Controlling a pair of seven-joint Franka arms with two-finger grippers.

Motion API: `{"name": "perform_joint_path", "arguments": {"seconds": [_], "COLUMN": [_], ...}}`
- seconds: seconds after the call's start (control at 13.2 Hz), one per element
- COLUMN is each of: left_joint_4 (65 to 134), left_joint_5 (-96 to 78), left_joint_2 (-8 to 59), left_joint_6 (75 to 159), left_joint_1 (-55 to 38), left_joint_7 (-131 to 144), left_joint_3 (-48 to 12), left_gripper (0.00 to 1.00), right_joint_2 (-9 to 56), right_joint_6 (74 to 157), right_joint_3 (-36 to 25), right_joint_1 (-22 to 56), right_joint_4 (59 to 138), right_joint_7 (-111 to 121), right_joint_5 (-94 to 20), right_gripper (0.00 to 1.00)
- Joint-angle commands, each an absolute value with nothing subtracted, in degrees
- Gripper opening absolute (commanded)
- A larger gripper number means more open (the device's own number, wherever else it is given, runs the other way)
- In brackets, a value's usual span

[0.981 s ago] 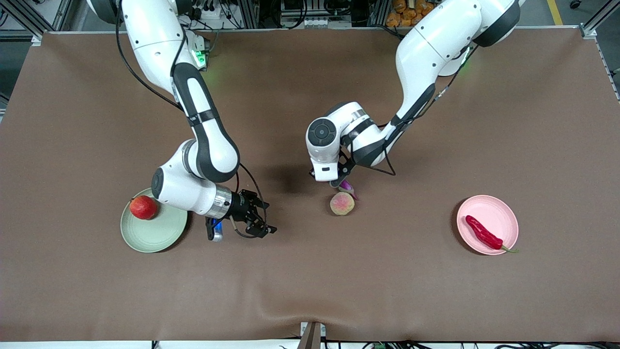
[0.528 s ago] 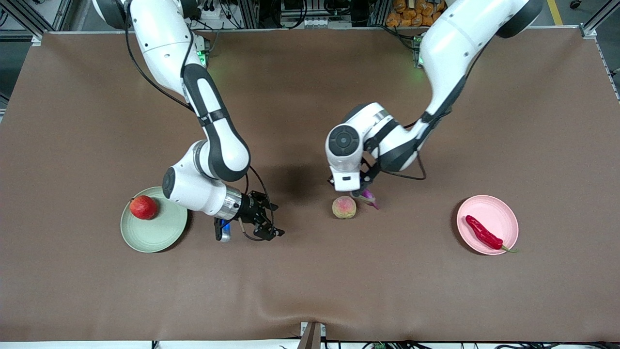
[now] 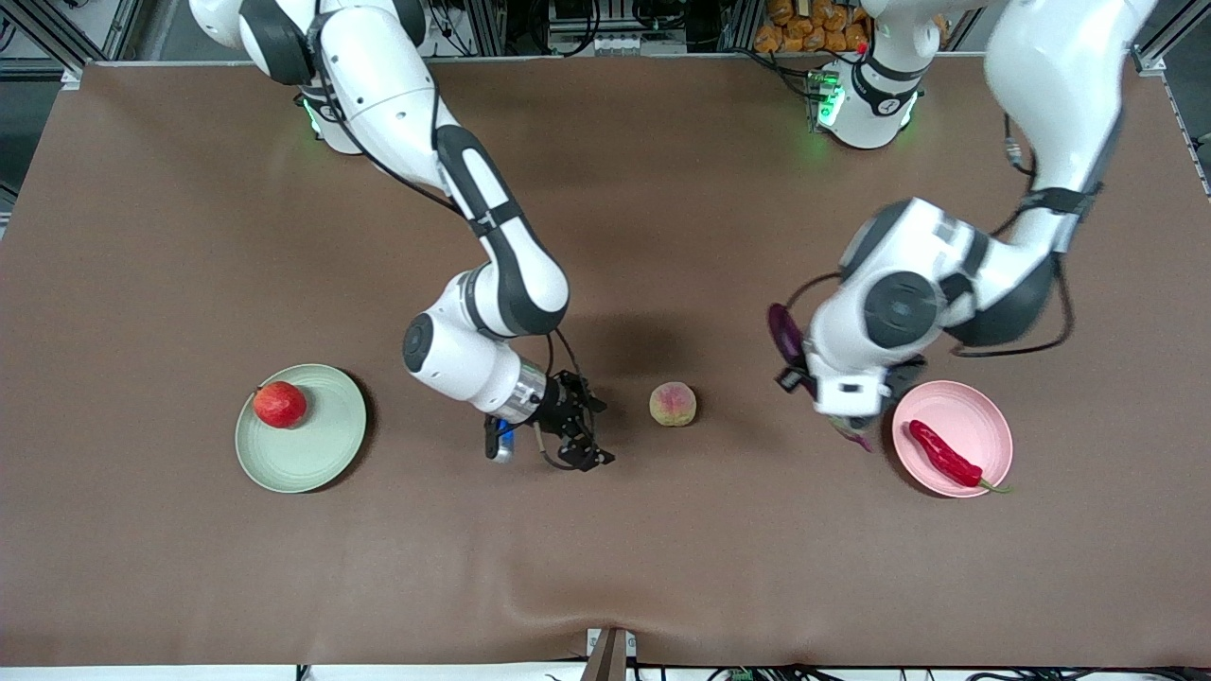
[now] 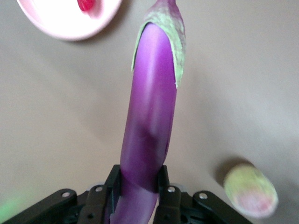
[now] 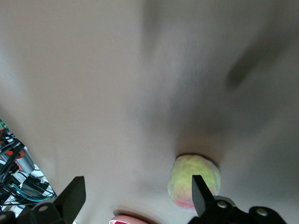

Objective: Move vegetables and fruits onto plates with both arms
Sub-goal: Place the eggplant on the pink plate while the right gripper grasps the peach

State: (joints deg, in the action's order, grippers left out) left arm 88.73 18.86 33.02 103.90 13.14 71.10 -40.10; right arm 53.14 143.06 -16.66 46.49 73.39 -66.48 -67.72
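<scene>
Left tool [image 4: 138,198]: clenched on eggplant [image 4: 148,116], beside pink plate [image 3: 974,411]. Right tool [image 3: 579,445]: released, near peach [image 3: 673,404], mid-tabletop.

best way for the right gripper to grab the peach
Judging by shape, grip the peach across its widest middle, coming straight down. It is round, sits alone on bare table, and the open right gripper is already beside it, toward the right arm's end.
</scene>
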Motion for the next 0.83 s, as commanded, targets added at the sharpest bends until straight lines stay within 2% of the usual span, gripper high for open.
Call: {"name": "perform_joint_path", "arguments": {"seconds": [0.0,0.3,0.53,0.75], "left_joint_4": [87.63,87.8,88.41,89.56], "left_joint_5": [23.18,27.25,26.11,24.44], "left_joint_2": [35.32,37.61,38.41,39.19], "left_joint_6": [104.76,107.84,109.76,112.75], "left_joint_1": [18.35,26.08,32.24,35.59], "left_joint_7": [63.57,53.2,53.52,53.96], "left_joint_3": [-41.13,-40.61,-40.61,-40.61], "left_gripper": [0.0,0.0,0.0,0.0], "right_joint_2": [55.98,58.09,58.45,61.6], "right_joint_6": [146.07,149.5,150.29,151.96], "right_joint_3": [-17.4,-17.31,-17.4,-17.31], "right_joint_1": [50.09,53.08,54.4,54.4], "right_joint_4": [70.66,69.71,69.43,66.81], "right_joint_7": [-71.43,-79.86,-83.23,-83.23], "right_joint_5": [-69.43,-69.43,-69.26,-69.26], "right_gripper": [1.0,1.0,1.0,1.0]}}
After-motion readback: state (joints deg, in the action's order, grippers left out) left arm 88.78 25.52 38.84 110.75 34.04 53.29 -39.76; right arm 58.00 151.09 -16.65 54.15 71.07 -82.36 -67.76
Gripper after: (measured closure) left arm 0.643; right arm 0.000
